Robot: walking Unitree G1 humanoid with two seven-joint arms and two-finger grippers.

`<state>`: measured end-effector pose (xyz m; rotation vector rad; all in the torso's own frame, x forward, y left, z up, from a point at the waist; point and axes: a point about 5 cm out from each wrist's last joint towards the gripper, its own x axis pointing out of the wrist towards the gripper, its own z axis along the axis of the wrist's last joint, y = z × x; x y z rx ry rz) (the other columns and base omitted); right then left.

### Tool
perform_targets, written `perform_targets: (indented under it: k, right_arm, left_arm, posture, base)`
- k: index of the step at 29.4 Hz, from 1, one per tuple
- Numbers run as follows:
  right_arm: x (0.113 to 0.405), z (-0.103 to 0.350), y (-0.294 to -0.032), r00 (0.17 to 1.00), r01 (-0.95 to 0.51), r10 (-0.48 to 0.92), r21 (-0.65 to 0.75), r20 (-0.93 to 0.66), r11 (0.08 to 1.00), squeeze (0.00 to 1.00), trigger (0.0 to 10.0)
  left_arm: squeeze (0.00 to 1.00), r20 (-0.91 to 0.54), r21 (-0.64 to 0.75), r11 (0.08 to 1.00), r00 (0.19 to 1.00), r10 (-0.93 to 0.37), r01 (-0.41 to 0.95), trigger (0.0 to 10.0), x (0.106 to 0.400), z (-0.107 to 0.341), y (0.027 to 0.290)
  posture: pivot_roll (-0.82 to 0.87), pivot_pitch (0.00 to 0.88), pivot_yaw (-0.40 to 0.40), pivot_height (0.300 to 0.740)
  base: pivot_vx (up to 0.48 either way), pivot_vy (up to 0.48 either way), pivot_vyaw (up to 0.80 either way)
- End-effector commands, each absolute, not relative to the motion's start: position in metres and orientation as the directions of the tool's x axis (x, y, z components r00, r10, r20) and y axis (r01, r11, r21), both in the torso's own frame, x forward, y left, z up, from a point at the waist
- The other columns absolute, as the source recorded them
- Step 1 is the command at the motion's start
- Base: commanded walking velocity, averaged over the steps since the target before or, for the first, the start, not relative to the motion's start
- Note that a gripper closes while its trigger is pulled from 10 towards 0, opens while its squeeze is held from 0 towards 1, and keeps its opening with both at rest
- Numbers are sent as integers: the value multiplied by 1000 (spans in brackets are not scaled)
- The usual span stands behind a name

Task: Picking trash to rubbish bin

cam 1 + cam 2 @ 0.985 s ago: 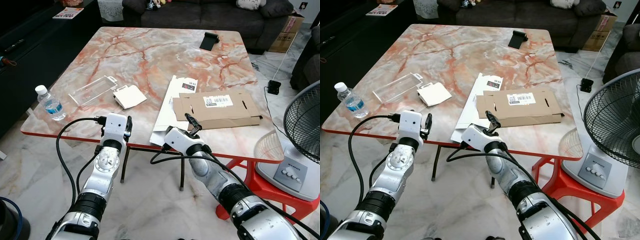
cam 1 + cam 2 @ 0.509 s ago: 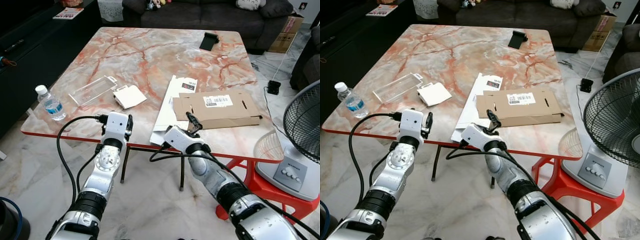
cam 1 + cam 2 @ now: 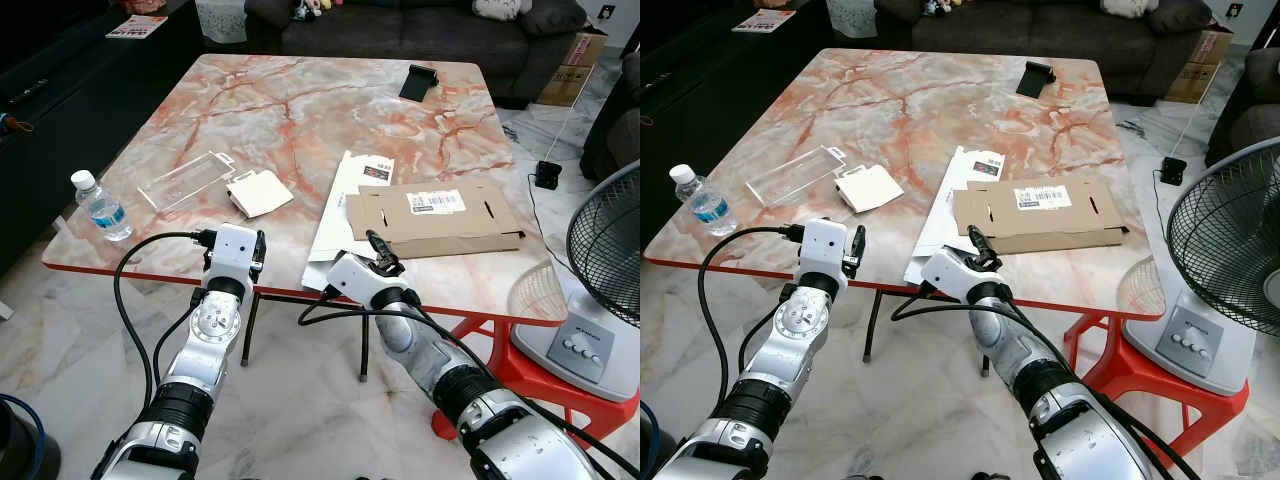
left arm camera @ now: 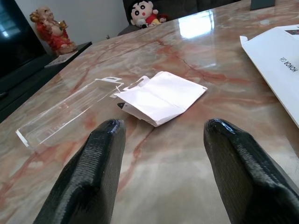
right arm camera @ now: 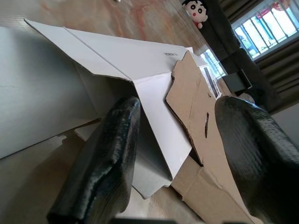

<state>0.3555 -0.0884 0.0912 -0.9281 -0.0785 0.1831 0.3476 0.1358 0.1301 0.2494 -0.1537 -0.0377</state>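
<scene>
A flattened brown cardboard box lies on a white flattened carton near the marble table's front edge. Further left lie a small white packet, a clear plastic package and a water bottle. My right gripper is open at the table's front edge, its fingers pointing at the near corner of the white carton and the cardboard, touching neither. My left gripper is open and empty, low at the front edge, facing the white packet and clear package.
The marble table has a red front rim. A black object lies at its far side. A standing fan on a red stool is at the right. A dark sofa and a cardboard box stand behind.
My right gripper has turned a little. The left arm and the trash have stayed put.
</scene>
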Motion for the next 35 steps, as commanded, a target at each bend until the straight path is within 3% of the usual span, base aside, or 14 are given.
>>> perform_targets:
  k: [1, 35]
  right_arm:
    - [355, 90, -87, 982, -126, 190, -806, -17, 578, 0, 0]
    - [352, 83, -86, 981, -150, 186, -813, -53, 563, 0, 0]
  left_arm:
    - [0, 182, 260, 966, 981, -60, 11, 10000, 350, 140, 135]
    - [0, 180, 273, 962, 981, -68, 16, 10000, 351, 141, 134]
  posture:
    - [119, 117, 9, 740]
    - [122, 116, 14, 740]
  base:
    - [0, 0, 0]
    - [0, 0, 0]
